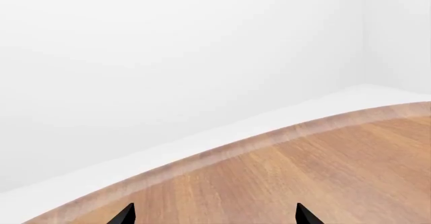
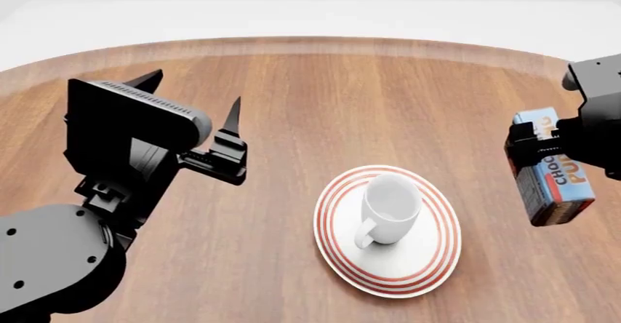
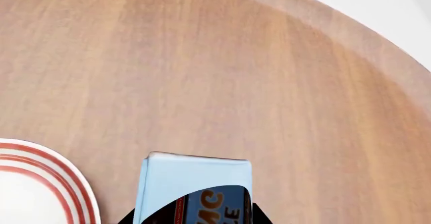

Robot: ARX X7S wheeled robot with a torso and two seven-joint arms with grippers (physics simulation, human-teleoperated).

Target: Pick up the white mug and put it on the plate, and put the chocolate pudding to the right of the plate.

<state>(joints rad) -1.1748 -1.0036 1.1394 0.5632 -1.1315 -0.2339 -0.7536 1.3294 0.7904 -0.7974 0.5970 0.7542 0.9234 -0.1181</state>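
My right gripper (image 2: 529, 156) clamps the brown-and-blue chocolate pudding carton (image 2: 555, 179) at right; the glossy white mug (image 2: 390, 208) sits on the red-ringed plate (image 2: 427, 254); my left gripper (image 2: 189, 97) gapes wide.

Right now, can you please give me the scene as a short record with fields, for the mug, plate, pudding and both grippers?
white mug: upright on the plate, handle toward the robot
plate: on the wooden table, red rings at rim
chocolate pudding: held by the right gripper, to the right of the plate, not yet set down
left gripper: open, holding nothing, left of the plate
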